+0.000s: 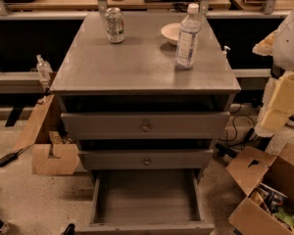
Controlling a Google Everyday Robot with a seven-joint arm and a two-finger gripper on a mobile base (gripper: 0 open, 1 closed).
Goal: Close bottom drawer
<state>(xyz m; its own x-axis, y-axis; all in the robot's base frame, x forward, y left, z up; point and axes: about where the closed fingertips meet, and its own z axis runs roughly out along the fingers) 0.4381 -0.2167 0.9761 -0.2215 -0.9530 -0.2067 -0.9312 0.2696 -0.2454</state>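
The bottom drawer [144, 199] of the grey cabinet [144, 65] is pulled far out toward me. Its plain grey box is open and empty. Its low front panel [147, 227] lies at the bottom edge of the view, and its knob is out of sight. The mid-width drawer [146, 159] and the widest drawer [146, 125] above it stand slightly out, each with a round knob. My gripper [282, 102], pale yellow under the white arm, hangs at the right edge of the view. It is well to the right of the cabinet and higher than the bottom drawer, touching nothing.
A soda can [114, 25], a white bowl [170, 33] and a water bottle [187, 31] stand on the cabinet top. An open cardboard box [267, 192] sits on the floor at the right. Cardboard pieces [49, 151] and a cable lie at the left.
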